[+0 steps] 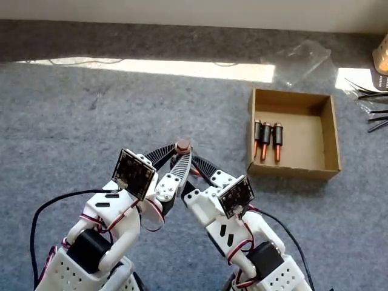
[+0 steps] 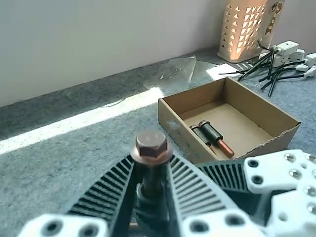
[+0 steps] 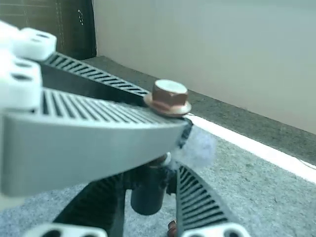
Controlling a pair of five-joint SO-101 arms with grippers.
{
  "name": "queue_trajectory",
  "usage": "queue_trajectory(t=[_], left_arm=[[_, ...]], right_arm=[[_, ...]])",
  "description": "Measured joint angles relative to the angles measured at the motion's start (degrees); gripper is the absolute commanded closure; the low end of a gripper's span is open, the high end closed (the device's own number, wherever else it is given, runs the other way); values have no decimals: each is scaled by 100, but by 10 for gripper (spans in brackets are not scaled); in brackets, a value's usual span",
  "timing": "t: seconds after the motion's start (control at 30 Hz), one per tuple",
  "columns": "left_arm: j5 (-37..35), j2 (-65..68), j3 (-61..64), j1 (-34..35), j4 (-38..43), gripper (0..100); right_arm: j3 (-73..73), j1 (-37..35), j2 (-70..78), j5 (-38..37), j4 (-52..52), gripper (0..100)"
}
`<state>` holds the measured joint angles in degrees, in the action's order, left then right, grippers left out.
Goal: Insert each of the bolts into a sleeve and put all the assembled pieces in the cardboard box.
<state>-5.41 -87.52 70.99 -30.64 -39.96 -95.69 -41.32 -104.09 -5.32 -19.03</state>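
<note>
Meeting above the middle of the grey surface (image 1: 91, 121), toward its near edge, the two arms bring their grippers together at one point. The left gripper (image 2: 150, 170) has its ribbed fingers pressed onto the shank of a copper-coloured bolt (image 2: 150, 147), just below the hex head. The bolt stands upright, head uppermost. The right gripper (image 3: 152, 175) sits directly beneath, its fingers closed on a black sleeve (image 3: 147, 195) that also stands upright. We see the bolt shank run down to the top end of the sleeve; we cannot tell how deep it sits inside. Both parts are held off the surface.

The cardboard box (image 1: 293, 171) lies open on the right half of the surface, well apart from the grippers. Three assembled pieces (image 1: 267, 139) lie inside it, side by side along the wall nearest the arms' meeting point, with black sleeves toward the far edge and copper tips toward the near edge.

A clear plastic bag (image 1: 300, 60) lies beyond the box, near the far edge.
</note>
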Motion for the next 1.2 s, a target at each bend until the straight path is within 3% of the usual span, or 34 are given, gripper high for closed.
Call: queue_trajectory(t=[0.2,0.43,0.57,0.9,1.2], left_arm=[[-26,18,0,273,-53,969],[18,26,53,343,-62,774],[26,26,53,413,-62,713],[35,0,53,571,-35,708],[35,-1248,53,2145,396,736]], right_arm=[[0,0,0,0,0,994],[0,18,0,0,0,994],[0,18,9,-18,0,994],[0,18,0,-9,0,994],[0,18,0,-9,0,994]])
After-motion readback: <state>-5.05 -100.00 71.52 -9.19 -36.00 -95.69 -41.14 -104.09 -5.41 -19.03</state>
